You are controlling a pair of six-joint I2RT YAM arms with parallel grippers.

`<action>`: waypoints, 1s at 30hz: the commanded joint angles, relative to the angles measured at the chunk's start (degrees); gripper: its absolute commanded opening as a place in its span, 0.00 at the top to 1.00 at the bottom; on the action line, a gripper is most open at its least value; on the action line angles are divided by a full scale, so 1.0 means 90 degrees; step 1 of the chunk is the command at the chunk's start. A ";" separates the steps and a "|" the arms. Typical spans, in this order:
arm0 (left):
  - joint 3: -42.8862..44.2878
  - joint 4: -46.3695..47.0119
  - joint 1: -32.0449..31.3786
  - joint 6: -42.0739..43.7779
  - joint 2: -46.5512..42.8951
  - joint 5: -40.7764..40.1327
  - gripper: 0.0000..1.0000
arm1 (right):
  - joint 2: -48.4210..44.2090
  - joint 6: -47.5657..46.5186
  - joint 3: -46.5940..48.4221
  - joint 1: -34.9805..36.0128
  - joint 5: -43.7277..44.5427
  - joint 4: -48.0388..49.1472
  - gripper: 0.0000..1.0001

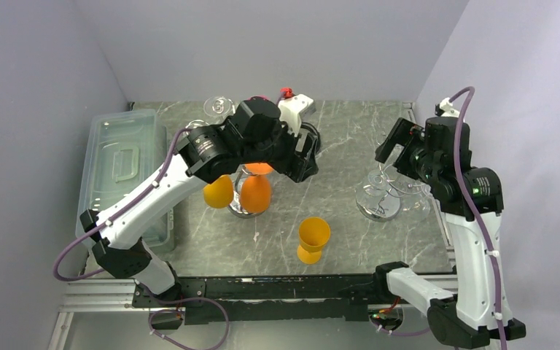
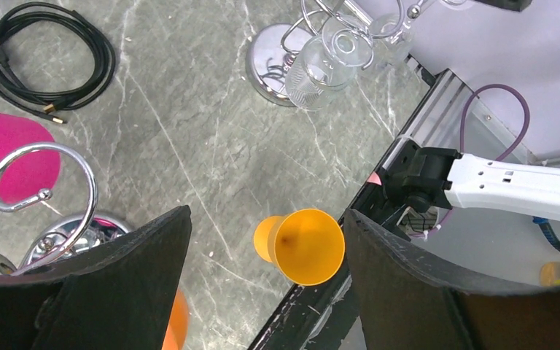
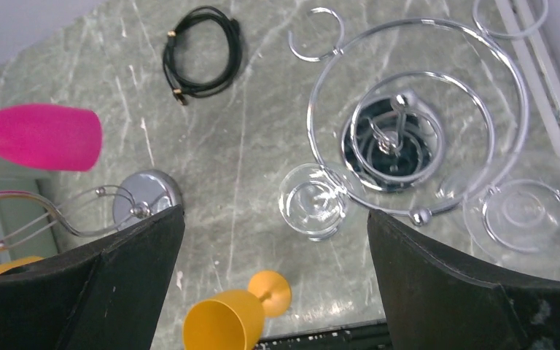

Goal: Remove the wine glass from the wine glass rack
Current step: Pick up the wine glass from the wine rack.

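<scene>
The wine glass rack (image 1: 238, 208) stands left of centre; its curled arm (image 2: 44, 194) and disc base (image 3: 146, 198) show in the wrist views. Two orange wine glasses (image 1: 256, 193) hang from it upside down, with a pink one (image 3: 40, 136) and a clear one (image 1: 219, 107) at the back. A third orange wine glass (image 1: 313, 239) stands upright on the table near the front, also seen in the left wrist view (image 2: 302, 246) and the right wrist view (image 3: 222, 321). My left gripper (image 1: 302, 154) hovers open and empty above the rack (image 2: 266, 281). My right gripper (image 1: 390, 149) is open and empty (image 3: 273, 284).
A second chrome rack (image 1: 379, 200) with spiral rings (image 3: 390, 138) stands at the right under my right gripper, with clear glasses (image 3: 313, 202) on it. A coiled black cable (image 3: 200, 51) lies at the back. A clear plastic box (image 1: 124, 160) sits along the left edge.
</scene>
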 commanded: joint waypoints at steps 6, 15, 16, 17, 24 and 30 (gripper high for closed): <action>-0.0183 0.0535 0.0275 0.0061 -0.0121 0.0748 0.18 | -0.0083 0.0226 -0.0681 0.0214 0.0381 -0.0549 0.04; -0.0264 0.0631 0.0300 0.0022 -0.0059 0.0913 0.18 | 0.0552 0.0567 -0.0652 0.1214 0.1549 -0.0644 0.05; -0.0264 0.0622 0.0300 0.0031 -0.0059 0.0908 0.18 | 0.0604 0.0586 -0.0666 0.1261 0.1626 -0.0661 0.05; -0.0264 0.0618 0.0291 0.0032 -0.0063 0.0904 0.18 | 0.0657 0.0603 -0.0672 0.1308 0.1709 -0.0677 0.05; -0.0306 0.0628 0.0300 0.0027 -0.0078 0.0940 0.18 | 0.0723 0.0635 -0.0923 0.1430 0.1968 -0.0680 0.07; -0.0323 0.0637 0.0300 0.0032 -0.0059 0.0957 0.18 | 0.0770 0.0610 -0.1205 0.1440 0.1918 -0.0454 0.11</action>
